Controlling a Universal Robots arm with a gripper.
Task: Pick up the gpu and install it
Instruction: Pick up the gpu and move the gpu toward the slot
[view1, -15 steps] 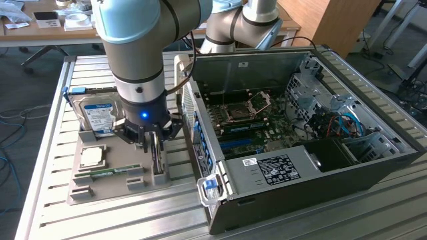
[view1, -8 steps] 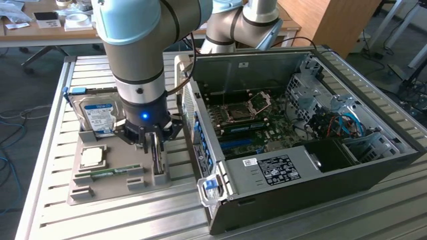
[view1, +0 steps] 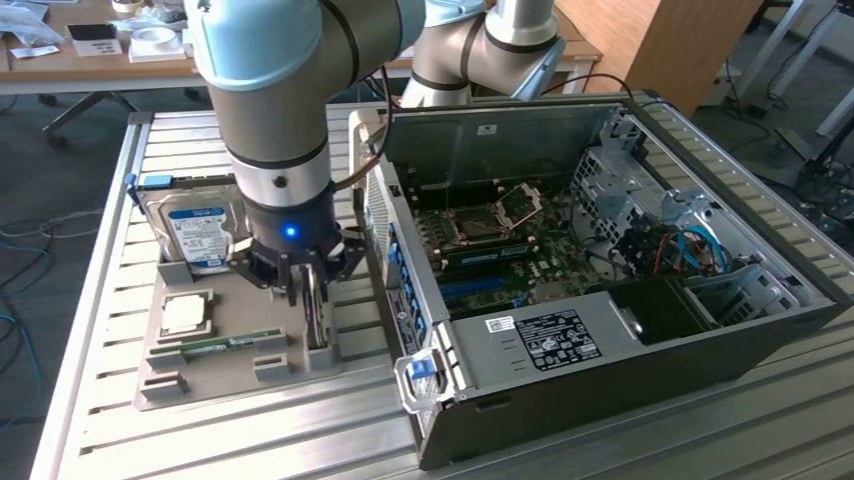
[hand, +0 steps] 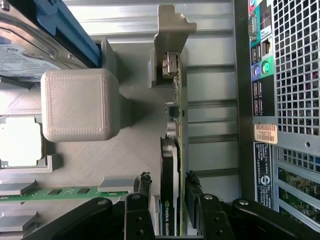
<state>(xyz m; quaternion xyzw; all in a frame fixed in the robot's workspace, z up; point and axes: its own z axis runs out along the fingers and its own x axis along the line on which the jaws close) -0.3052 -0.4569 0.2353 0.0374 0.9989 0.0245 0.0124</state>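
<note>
Over the grey printed plastic holder (view1: 214, 375) on the slatted metal counter (view1: 120, 440), my tool (view1: 310, 298) hangs straight down astride the gpu (view1: 316, 325), a thin dark circuit-board card with a pale metal bracket at one end. The gpu stands on its long edge in a slot of the holder. I judge it is kept that way so that both flat faces are free for a pinch from above.

In the wrist view my tool (hand: 168, 179) is open, with one black finger (hand: 144, 187) on each side of the gpu (hand: 170, 150). A sliver of holder shows past each pad, so I have hold of nothing.

The same holder also carries a silver hard drive with a blue-white label (view1: 200, 235), a square silver processor (view1: 183, 315) and a narrow green RAM stick (view1: 220, 345). The open black computer case (view1: 601, 395) lies just beside the holder with its motherboard facing up, and the gpu is not yet in it.
</note>
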